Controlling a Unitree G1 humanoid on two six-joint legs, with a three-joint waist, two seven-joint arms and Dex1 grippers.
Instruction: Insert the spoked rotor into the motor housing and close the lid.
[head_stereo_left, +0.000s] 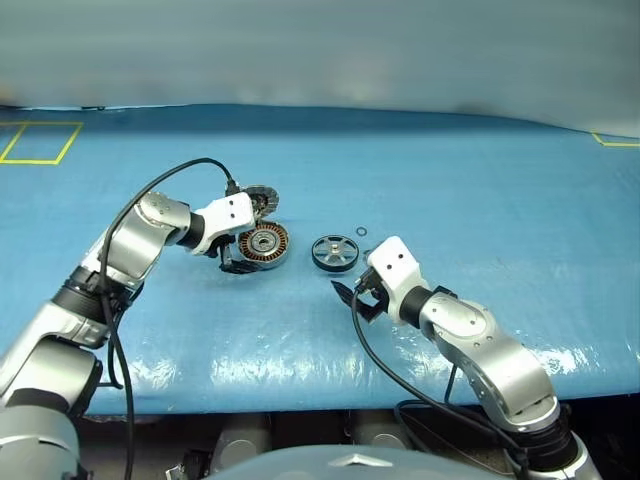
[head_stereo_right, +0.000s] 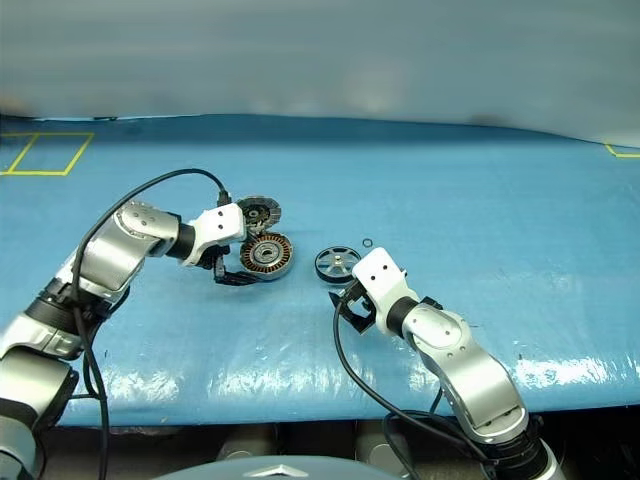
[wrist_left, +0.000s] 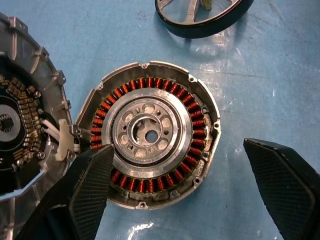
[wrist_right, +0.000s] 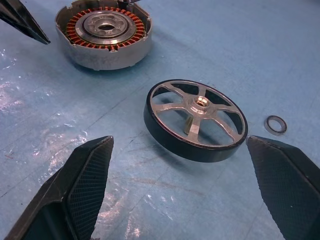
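The motor housing (wrist_left: 150, 107), a grey cup with copper windings around a silver bearing, lies open on the blue mat. Its lid (wrist_left: 20, 125) is swung back beside it, inner face up and joined at the edge. My left gripper (wrist_left: 175, 147) hovers open over the housing, one finger (wrist_left: 90, 185) above the rim on the lid side. The spoked rotor (wrist_right: 197, 120), silvery with a dark rim, lies on the mat to the right of the housing (head_stereo_left: 263, 245). My right gripper (wrist_right: 179, 141) stands open just short of the rotor, empty.
A tiny thin ring (wrist_right: 275, 124) lies on the mat just beyond the rotor (head_stereo_left: 335, 252). The blue mat (head_stereo_left: 480, 200) stretches wide on all sides, with yellow tape marks (head_stereo_left: 40, 142) at the far left corner. The table's front edge runs close below both arms.
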